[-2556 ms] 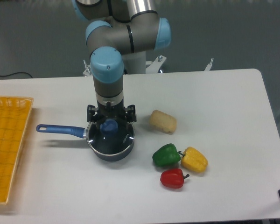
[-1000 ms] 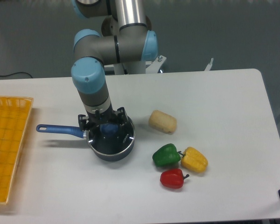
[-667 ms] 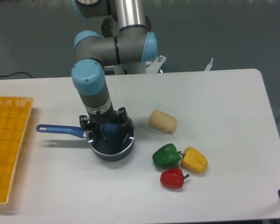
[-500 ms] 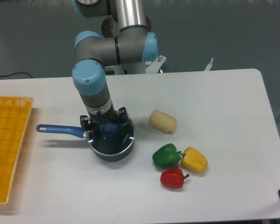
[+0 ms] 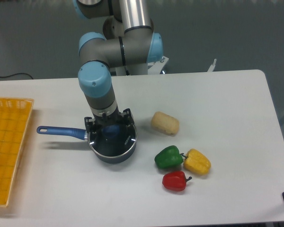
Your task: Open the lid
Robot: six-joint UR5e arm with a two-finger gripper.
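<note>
The lid (image 5: 114,141), clear glass with a metal rim, lies flat on the dark blue saucepan (image 5: 100,155). Its blue knob (image 5: 111,131) shows in the centre. My gripper (image 5: 110,126) points straight down over the lid, its black fingers (image 5: 91,126) standing left and right of the knob. The jaws look open around the knob, and their tips are partly hidden against the dark glass. The saucepan's blue handle (image 5: 59,131) points left.
A tan bread roll (image 5: 165,123) lies right of the saucepan. Green (image 5: 169,157), yellow (image 5: 197,161) and red (image 5: 175,180) peppers sit in front of it. A yellow basket (image 5: 7,146) occupies the left table edge.
The arm's wrist and gripper have shifted slightly right over the lid and stand more upright. Lid and saucepan have not moved.
</note>
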